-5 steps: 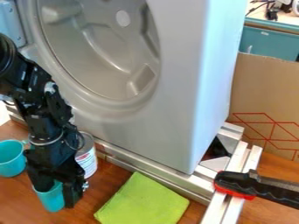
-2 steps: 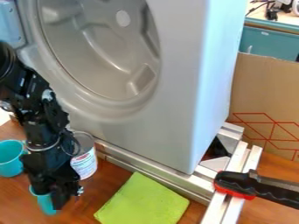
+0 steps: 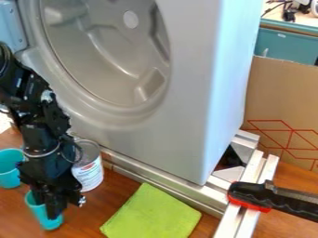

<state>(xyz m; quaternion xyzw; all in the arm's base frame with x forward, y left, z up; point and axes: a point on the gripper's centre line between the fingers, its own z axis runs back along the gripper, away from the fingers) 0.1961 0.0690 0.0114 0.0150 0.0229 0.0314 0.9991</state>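
Down at the lower left, the gripper (image 3: 48, 208) has its fingers closed on a small teal cup (image 3: 48, 223), which is kinda tilted over the wooden table (image 3: 116, 187). Another teal cup (image 3: 9, 171) is just off to the left, a tin can (image 3: 89, 175) is right behind, and a folded green cloth (image 3: 152, 214) lies flat, next to the metal rail (image 3: 166, 187).

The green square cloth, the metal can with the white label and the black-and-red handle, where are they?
Green square cloth (image 3: 152, 214): camera view, middle of its top.
Metal can with the white label (image 3: 90, 175): camera view, on the label.
Black-and-red handle (image 3: 253, 193): camera view, on its black grip.
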